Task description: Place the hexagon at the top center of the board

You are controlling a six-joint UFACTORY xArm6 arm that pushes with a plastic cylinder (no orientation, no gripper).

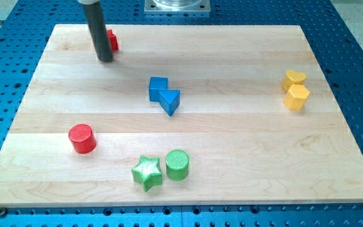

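The wooden tabletop [232, 139] is wide, and that width is the first hazard: the goal, the middle of its top edge, lies to the view's right of my tip [105, 60], while the yellow hexagon [297, 97] sits far beyond that, well apart from my tip, towards the view's right edge and a little lower. The rod [97, 28] is a plain end effector with nothing to open or close and it holds nothing, so a block can only be shoved; an off-centre push on a long run would probably let the hexagon rotate and slip off to one side. The blue cube [158, 88] and blue triangle [169, 101], touching each other, lie to the right of and below my tip, near a straight path to the hexagon, so a direct sweep may scatter them. The yellow heart [293, 79] sits just above the hexagon, nearly touching; I judge that a push from below would carry both upward together. The red block [112, 40], partly hidden behind the rod just above my tip, could be nudged as I leave; its shape cannot be told.
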